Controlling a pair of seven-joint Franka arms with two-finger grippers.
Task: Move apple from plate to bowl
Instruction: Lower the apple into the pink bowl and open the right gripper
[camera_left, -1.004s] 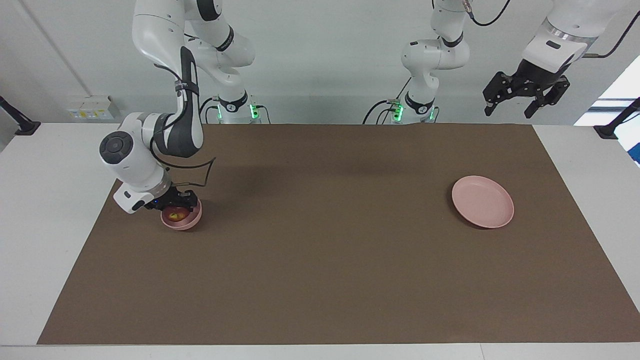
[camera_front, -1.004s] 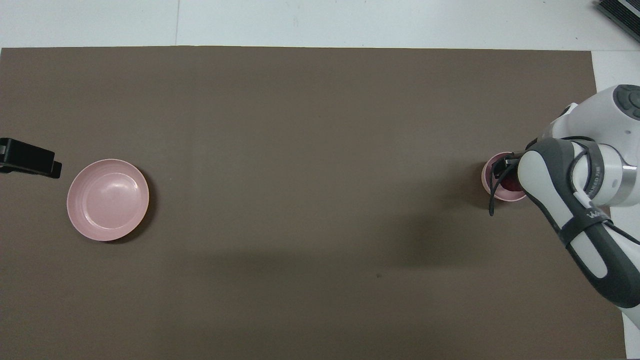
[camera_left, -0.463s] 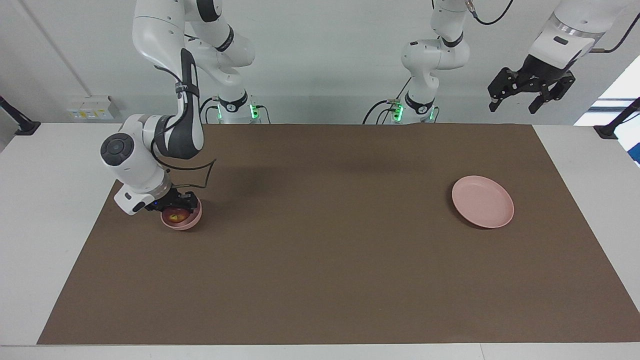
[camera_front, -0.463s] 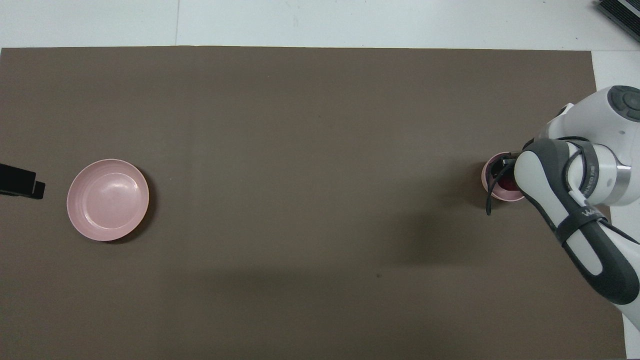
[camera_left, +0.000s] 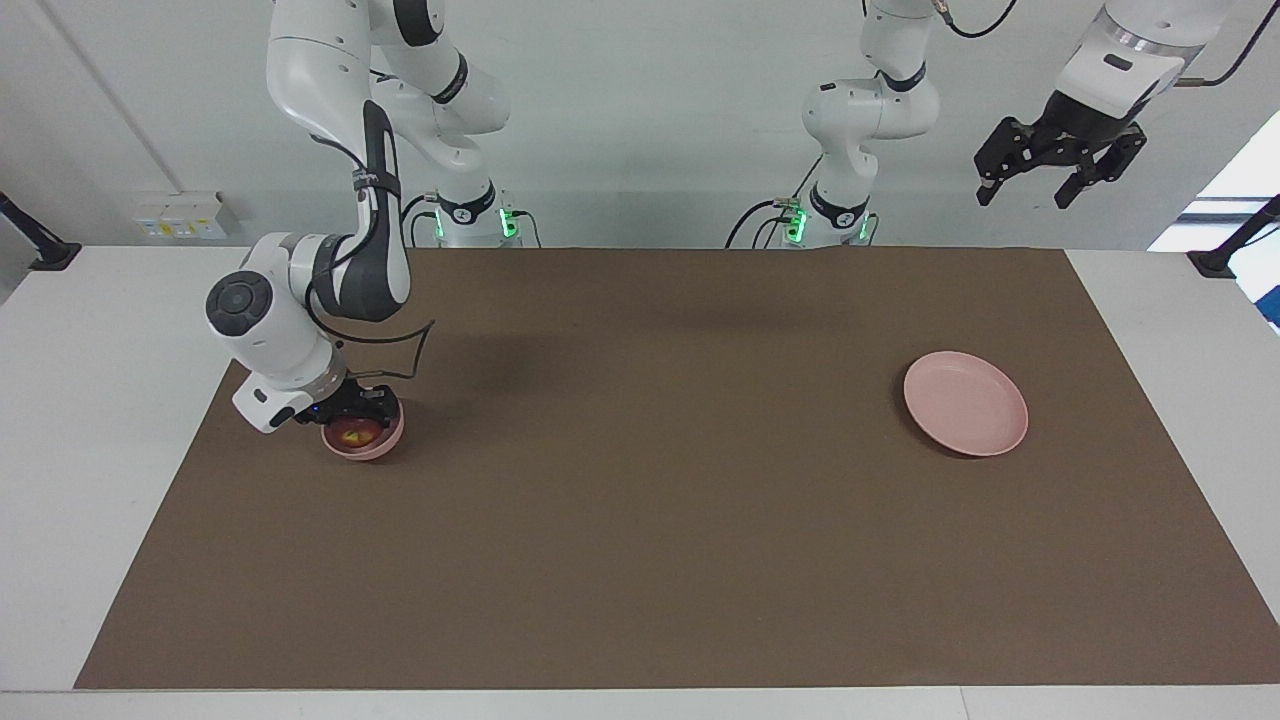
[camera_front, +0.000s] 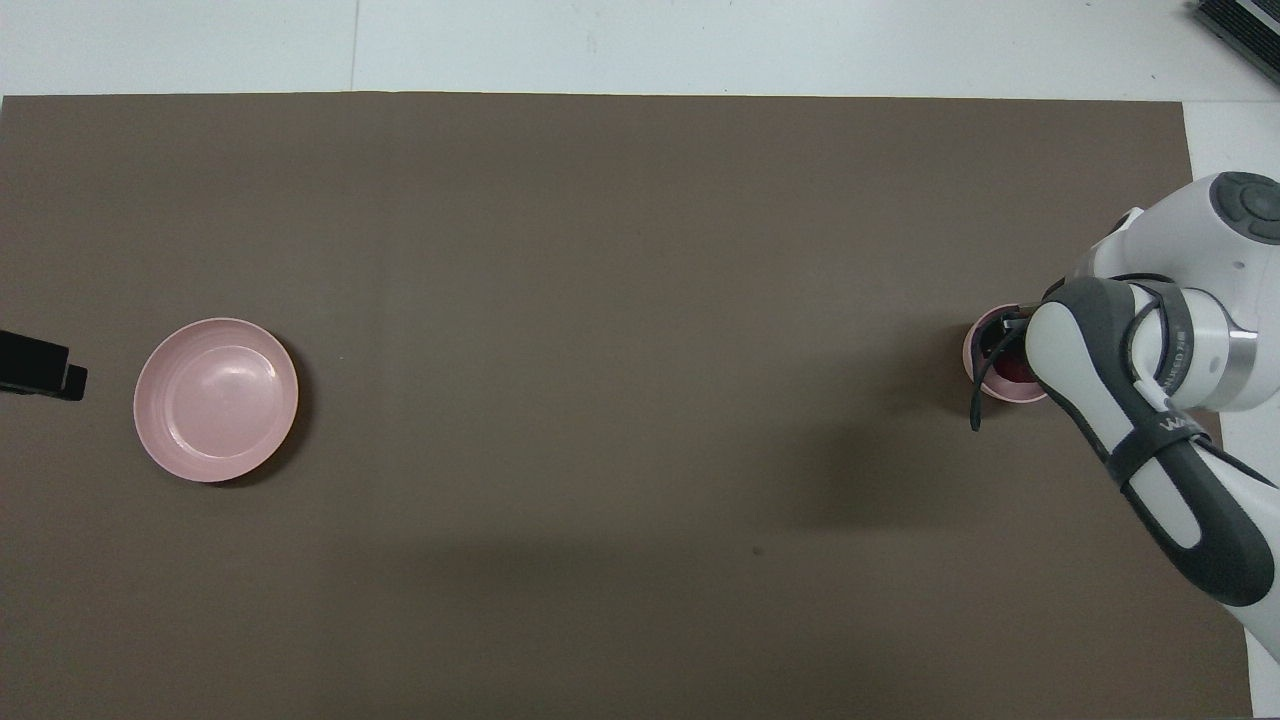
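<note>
Now the apple (camera_left: 351, 434) sits in the bowl (camera_left: 385, 443) – right gripper (camera_left: 352, 408) partly open at it, left gripper (camera_left: 1056, 170) spread, raised

Dark-red apple (camera_left: 351, 433) sits in the pink bowl (camera_left: 385, 446); pink plate (camera_left: 966, 403) bare.

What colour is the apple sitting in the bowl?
Dark red with a yellowish patch; the apple in the bowl shows best in the facing view.
</note>
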